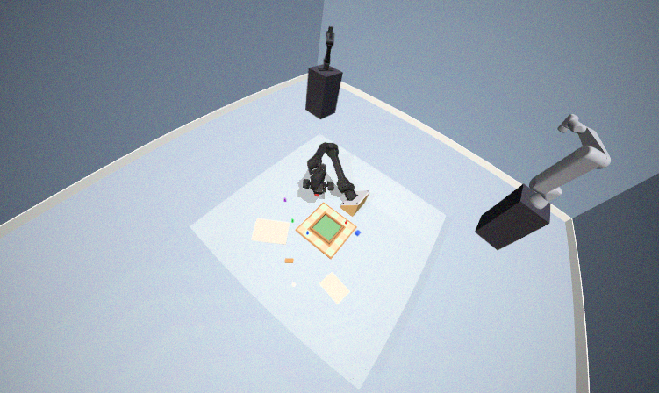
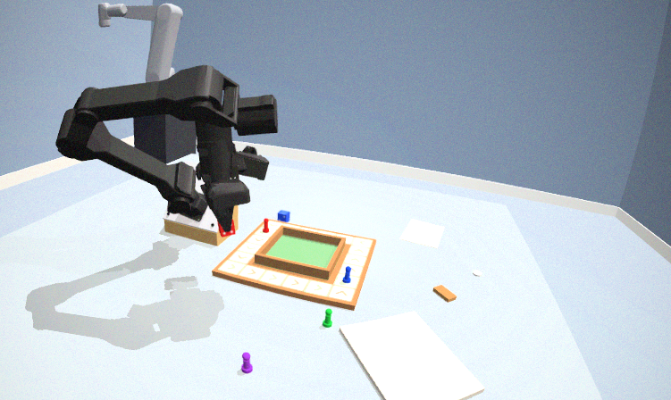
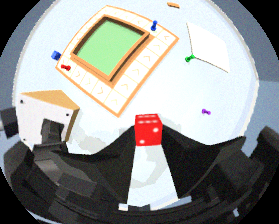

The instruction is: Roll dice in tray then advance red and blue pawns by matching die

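Note:
My gripper (image 2: 226, 229) (image 3: 147, 128) is shut on the red die (image 1: 316, 195) (image 2: 227, 231) (image 3: 148, 131), held above the table beside the board's near-base corner. The blue die (image 1: 357, 232) (image 2: 283, 216) (image 3: 56, 55) lies on the table just outside the board (image 2: 288, 296) (image 3: 119, 111). The green-floored tray (image 1: 327, 227) (image 2: 304, 251) (image 3: 109, 46) in the board's middle is empty. The red pawn (image 1: 346, 222) (image 2: 265, 226) (image 3: 66, 67) stands on the track near the corner by the blue die. The blue pawn (image 1: 307, 232) (image 2: 347, 274) (image 3: 154, 25) stands on the track across the tray.
A green pawn (image 1: 292, 220) (image 2: 327, 318) (image 3: 190, 58) and a purple pawn (image 1: 285, 199) (image 2: 247, 362) (image 3: 206, 112) stand off the board. Two pale sheets (image 1: 270, 231) (image 1: 334, 288), an orange block (image 1: 289, 260) (image 2: 444, 293) and a small white disc (image 1: 293, 284) (image 2: 477, 273) lie farther out.

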